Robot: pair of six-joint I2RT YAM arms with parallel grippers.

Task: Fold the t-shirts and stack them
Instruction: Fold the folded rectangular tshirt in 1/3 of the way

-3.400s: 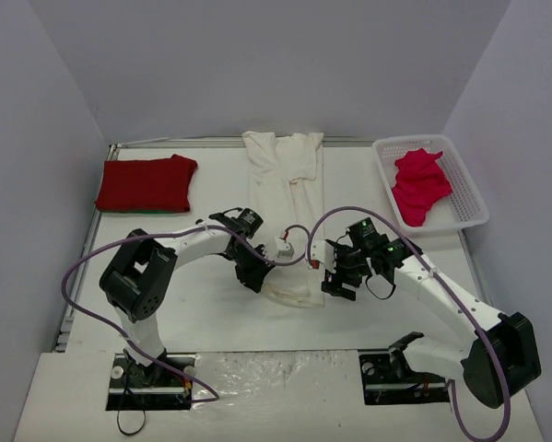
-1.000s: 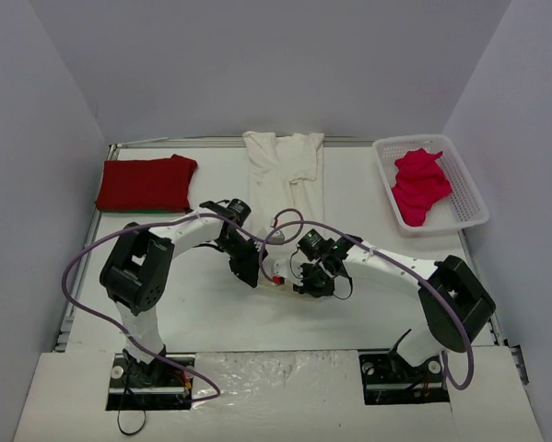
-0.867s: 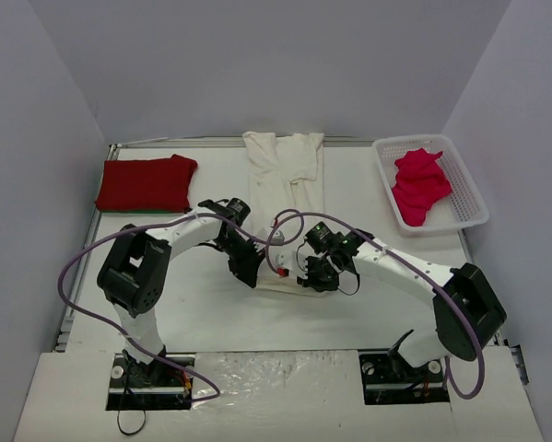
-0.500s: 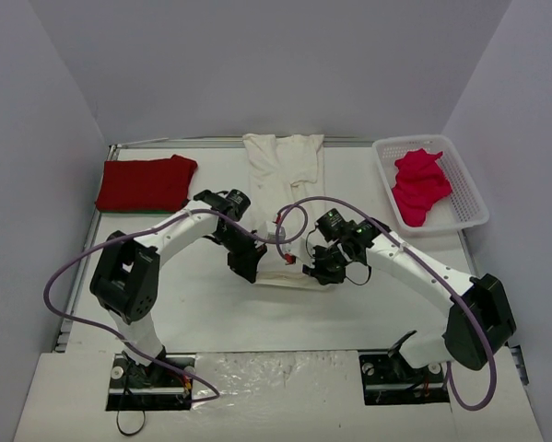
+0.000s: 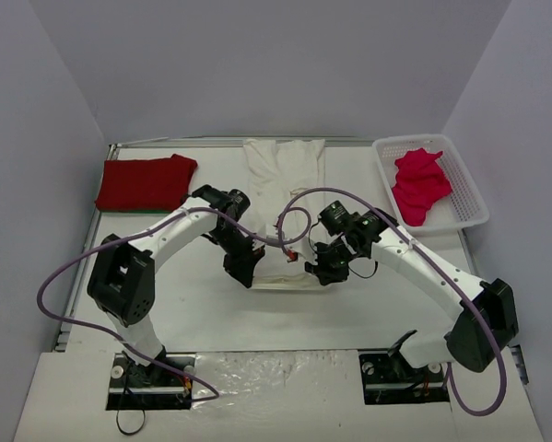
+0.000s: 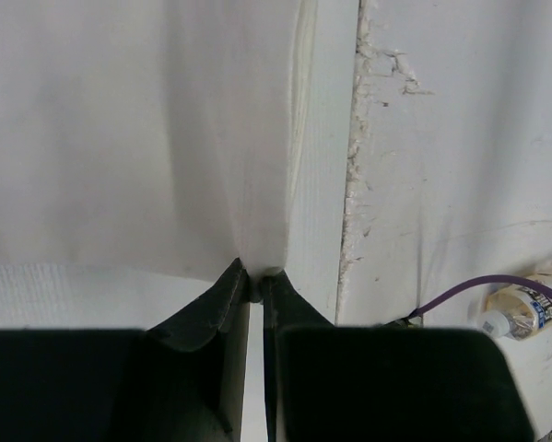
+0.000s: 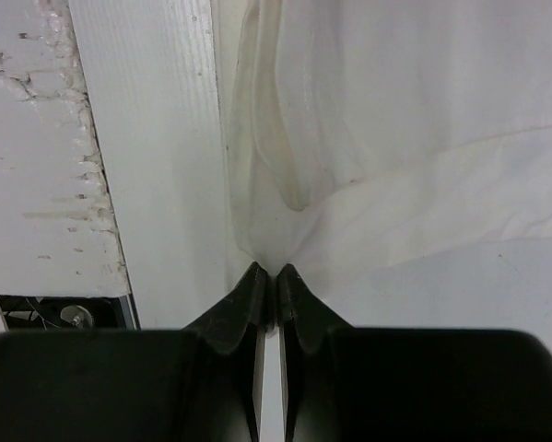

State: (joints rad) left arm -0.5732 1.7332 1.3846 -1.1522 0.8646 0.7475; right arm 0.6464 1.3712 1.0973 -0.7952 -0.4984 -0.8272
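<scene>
- Lying at the far left of the counter (image 5: 193,304): red shirt (image 5: 146,182), folded into a flat rectangle, well apart from both arms.
- Left arm (image 5: 179,228) reaches from its near base out to mid-counter, wrist turned down at the cream shirt's near-left corner.
- Left fingers (image 5: 241,273) sit at that corner. In the wrist view the left fingers (image 6: 255,279) are pinched fully together, with the edge of the cream cloth (image 6: 137,129) caught at the tips. Cloth fans away from the tips with a crease running straight up from the pinch. Chipped counter surface (image 6: 460,184) shows to the right of it.
- Cream shirt (image 5: 287,175) lies as a long narrow strip down the middle of the counter. Collar end is at the far edge, near hem is between the two sets of fingers. Sleeves look tucked in. The hem is off the counter.
- Purple cable (image 5: 299,214) loops over the near part of the cream shirt between the wrists.
- Right fingers (image 5: 322,270) are at the near-right corner of the cream shirt, level with the left ones. In the wrist view the right fingers (image 7: 269,281) are also closed tight, tips touching and gripping cream cloth (image 7: 414,120). Wrinkles and a fold radiate from the pinch.
- Right arm (image 5: 414,267) stretches from the near-right base across to that corner.
- Basket (image 5: 469,198), white lattice, stands at the far right of the counter, apart from the cream shirt.
- Pink shirt (image 5: 418,184) is bunched up unfolded inside the basket.
</scene>
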